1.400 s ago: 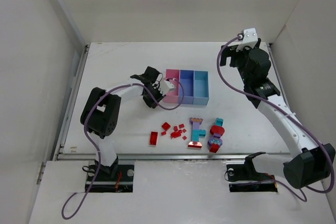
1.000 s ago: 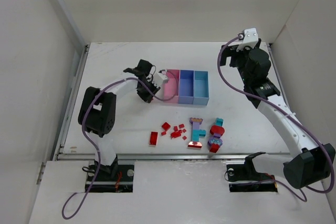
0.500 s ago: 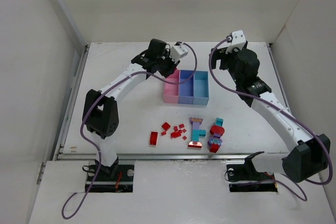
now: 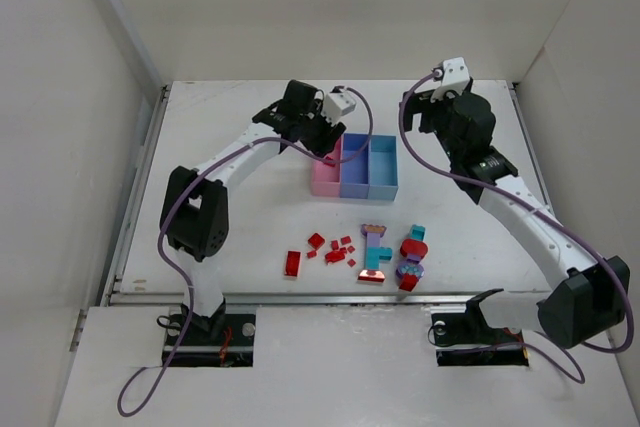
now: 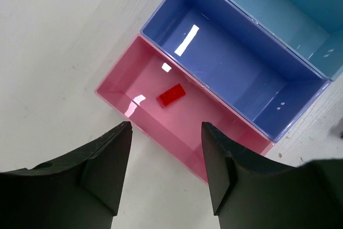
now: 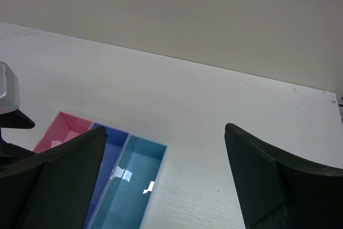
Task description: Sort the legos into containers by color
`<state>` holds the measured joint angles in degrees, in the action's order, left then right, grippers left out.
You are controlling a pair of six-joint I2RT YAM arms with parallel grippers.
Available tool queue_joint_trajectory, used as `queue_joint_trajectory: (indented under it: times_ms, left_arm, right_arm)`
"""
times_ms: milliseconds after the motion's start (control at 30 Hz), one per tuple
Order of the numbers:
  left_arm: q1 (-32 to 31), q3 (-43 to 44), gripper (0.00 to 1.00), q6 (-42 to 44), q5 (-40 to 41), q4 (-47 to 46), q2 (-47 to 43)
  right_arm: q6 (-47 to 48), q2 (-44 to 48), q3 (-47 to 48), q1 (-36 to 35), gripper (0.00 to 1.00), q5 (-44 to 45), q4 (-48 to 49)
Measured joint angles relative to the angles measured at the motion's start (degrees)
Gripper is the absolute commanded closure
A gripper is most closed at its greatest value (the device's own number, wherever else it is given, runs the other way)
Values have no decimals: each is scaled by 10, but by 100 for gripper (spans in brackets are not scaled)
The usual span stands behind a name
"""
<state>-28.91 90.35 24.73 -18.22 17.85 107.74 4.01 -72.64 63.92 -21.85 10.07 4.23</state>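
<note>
Three joined containers stand mid-table: pink (image 4: 326,179), purple-blue (image 4: 355,167) and light blue (image 4: 383,167). My left gripper (image 4: 323,144) hovers over the pink bin's far end, open, with nothing between its fingers (image 5: 166,128). One small red brick (image 5: 171,95) lies flat on the pink bin's floor (image 5: 209,124). Loose legos lie nearer the arms: red chips (image 4: 335,249), a red brick (image 4: 292,264), a teal-purple clump (image 4: 375,250) and a red-purple clump (image 4: 411,261). My right gripper (image 4: 425,119) hangs open and empty behind the light blue bin (image 6: 131,186).
White walls enclose the table on the left, back and right. A metal rail (image 4: 300,296) runs along the near edge, just in front of the legos. The purple-blue bin (image 5: 236,73) and light blue bin (image 5: 289,9) show bare floors.
My left arm swung from the bins' left side up over the pink bin's far end and opened; a red brick now lies in that bin. The right arm shifted slightly left.
</note>
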Motion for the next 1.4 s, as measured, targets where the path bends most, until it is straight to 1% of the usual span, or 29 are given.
queue_joint_trajectory:
  times_ms: [67,167,267,300,400,467,533,600,633,700,933,1267,1400]
  left_arm:
    - [4,2,53,-3,-4,14,0]
    - [22,12,53,5,-30,57,-3]
    - [46,-9,52,53,-49,106,-35]
    - [51,-47,50,86,-49,101,-64]
    - [40,-170,45,167,-41,153,-166]
    - [5,-222,43,191,-40,174,-210]
    - [-38,-253,43,200,-37,173,-229]
    - [-71,-269,40,201,-32,161,-228]
    - [-80,-274,40,200,-26,153,-225]
    - [-96,-283,39,193,-15,134,-217]
    - [-153,-319,39,153,6,62,-186]
    - [-165,-341,39,114,12,30,-151]
    - [-167,-351,46,105,23,23,-137]
  right_arm:
    - [0,2,0,0,4,0,0]
    - [0,11,0,-1,4,0,0]
    - [0,24,0,-4,4,0,0]
    - [0,29,0,-7,4,0,0]
    - [0,43,-7,-16,4,0,1]
    - [0,51,-12,-28,4,0,-1]
    - [-3,53,-16,-45,4,0,-3]
    - [-5,53,-20,-64,3,0,-10]
    - [-9,54,-22,-75,1,0,-17]
    - [-14,56,-27,-94,1,0,-28]
    - [-45,84,-51,-134,1,10,-74]
    - [-78,161,-94,-134,1,36,-109]
    - [-82,180,-98,-134,1,45,-118]
